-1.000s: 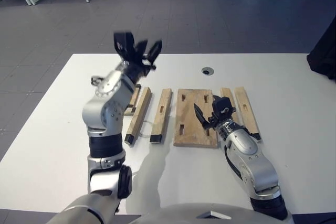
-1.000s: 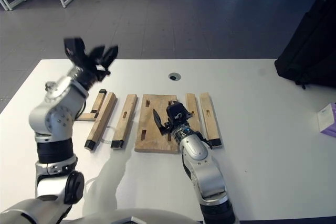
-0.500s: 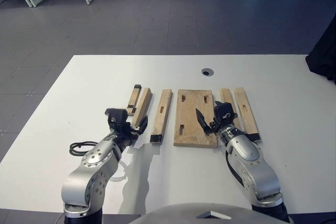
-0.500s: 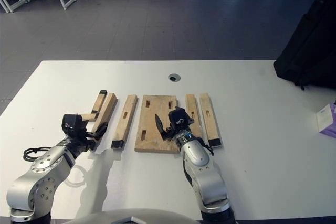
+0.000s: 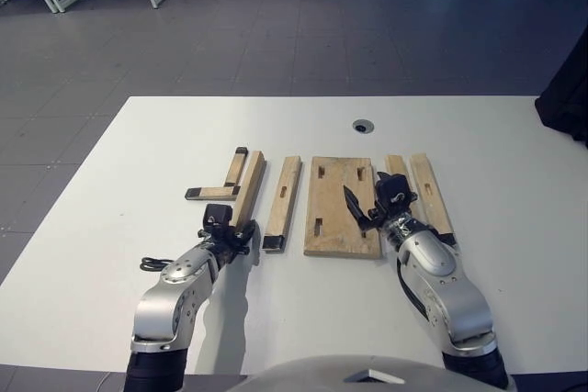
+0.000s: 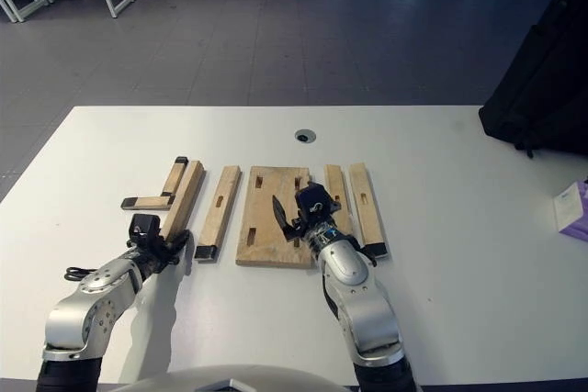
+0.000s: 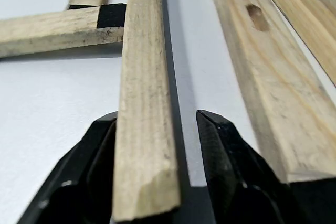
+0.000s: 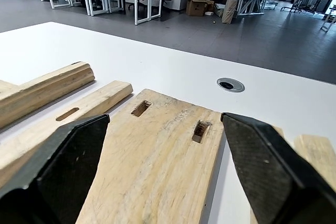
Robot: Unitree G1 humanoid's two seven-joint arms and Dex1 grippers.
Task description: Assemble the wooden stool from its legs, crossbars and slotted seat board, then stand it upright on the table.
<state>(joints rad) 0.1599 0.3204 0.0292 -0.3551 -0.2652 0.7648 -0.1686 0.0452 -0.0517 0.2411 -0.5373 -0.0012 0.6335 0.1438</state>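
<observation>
The slotted seat board (image 5: 331, 213) lies flat mid-table. Two slotted legs (image 5: 283, 190) (image 5: 246, 188) lie to its left and two more (image 5: 432, 192) to its right. Two short crossbars (image 5: 211, 193) form an L at the far left. My left gripper (image 5: 230, 236) rests low at the near end of the leftmost leg (image 7: 142, 93), open, with a finger on each side of the wood. A gap shows beside one finger (image 7: 220, 156). My right gripper (image 8: 167, 118) hovers open over the seat board (image 8: 157, 156), near its right side.
A round cable hole (image 5: 363, 124) sits in the white table behind the parts. A black cable (image 5: 156, 263) loops beside my left arm. A dark bag (image 6: 542, 71) stands off the table's right side, and a small purple box (image 6: 574, 208) lies at its right edge.
My left arm has come down from high above the table to the near end of the leftmost leg, uncovering the crossbars. The right gripper has hardly moved.
</observation>
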